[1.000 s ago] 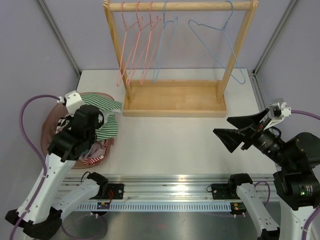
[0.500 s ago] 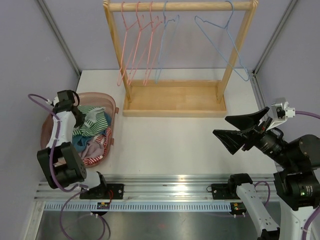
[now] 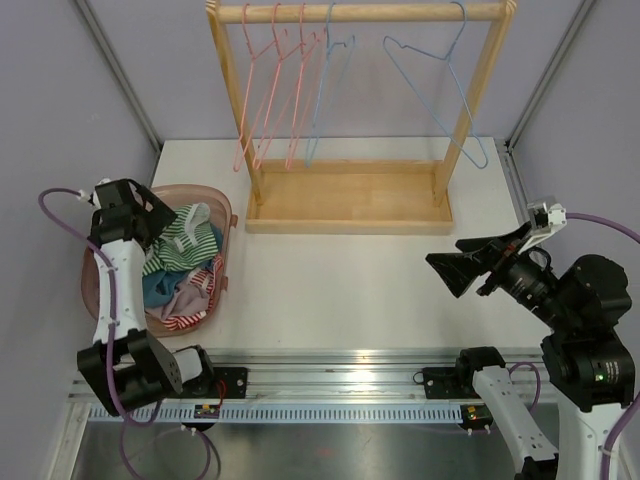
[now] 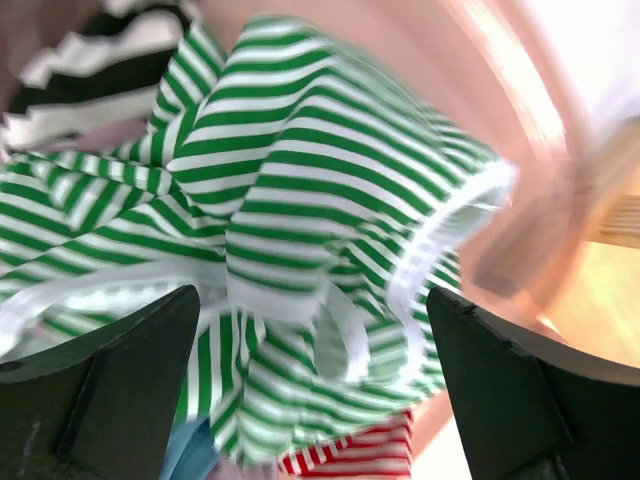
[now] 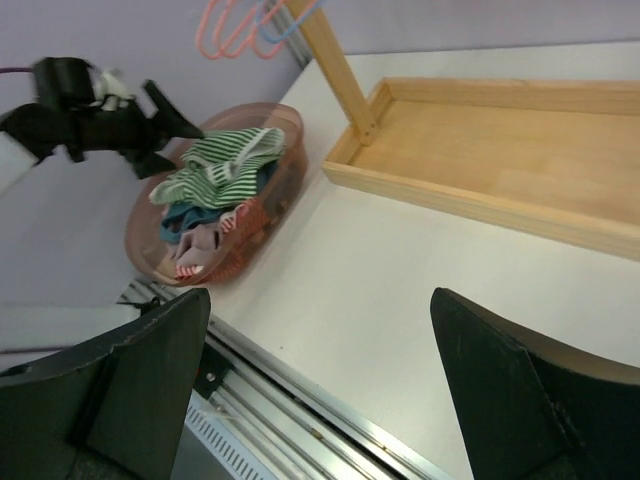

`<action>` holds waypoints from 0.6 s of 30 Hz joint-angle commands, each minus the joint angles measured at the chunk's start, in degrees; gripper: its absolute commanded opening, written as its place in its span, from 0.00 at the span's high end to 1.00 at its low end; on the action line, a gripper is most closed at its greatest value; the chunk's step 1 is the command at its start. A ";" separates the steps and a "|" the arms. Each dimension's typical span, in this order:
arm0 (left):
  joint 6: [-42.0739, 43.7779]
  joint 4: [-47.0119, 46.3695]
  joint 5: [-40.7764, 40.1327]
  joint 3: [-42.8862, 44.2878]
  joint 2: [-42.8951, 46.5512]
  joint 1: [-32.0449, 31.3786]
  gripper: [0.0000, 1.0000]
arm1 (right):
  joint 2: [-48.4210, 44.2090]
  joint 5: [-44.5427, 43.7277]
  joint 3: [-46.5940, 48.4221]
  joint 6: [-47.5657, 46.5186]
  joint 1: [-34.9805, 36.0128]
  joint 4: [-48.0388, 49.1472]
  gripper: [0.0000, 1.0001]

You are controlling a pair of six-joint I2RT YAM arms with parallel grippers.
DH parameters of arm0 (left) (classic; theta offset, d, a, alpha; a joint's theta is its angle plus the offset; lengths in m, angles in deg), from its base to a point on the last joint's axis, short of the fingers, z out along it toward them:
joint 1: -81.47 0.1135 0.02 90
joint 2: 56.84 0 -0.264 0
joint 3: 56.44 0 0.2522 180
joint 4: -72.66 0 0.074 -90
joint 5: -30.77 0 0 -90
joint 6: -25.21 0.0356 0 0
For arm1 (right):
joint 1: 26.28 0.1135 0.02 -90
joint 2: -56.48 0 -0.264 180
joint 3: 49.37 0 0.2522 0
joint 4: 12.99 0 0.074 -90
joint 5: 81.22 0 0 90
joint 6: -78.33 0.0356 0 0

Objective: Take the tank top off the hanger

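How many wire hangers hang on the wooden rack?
5: three pink hangers bunched at the rail's left end, one pale blue hanger beside them, one blue hanger alone near the right post. Overlap may hide another.

High fixed view downward, left wrist close on basket (image 3: 228, 222), right wrist far, basket shared

open table (image 3: 330, 290) centre, rack (image 3: 350, 195) behind, basket (image 5: 288, 150) left
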 commanded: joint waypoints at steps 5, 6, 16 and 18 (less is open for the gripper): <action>9.56 4.77 -11.90 5.94 14.26 -14.65 0.01 | 3.17 -21.98 -0.52 -6.95 -0.13 -10.88 0.01; 10.79 5.40 -13.25 6.38 17.58 -18.41 0.01 | 3.25 -23.85 -0.61 -7.04 -0.13 -11.67 0.00; 18.53 16.38 -6.58 5.50 41.66 -26.17 0.01 | 0.36 -37.14 -1.75 -11.43 -0.13 -13.96 0.01; 19.67 17.26 -3.87 6.12 44.14 -26.97 0.01 | -1.04 -36.96 -2.28 -11.96 -0.13 -13.70 0.00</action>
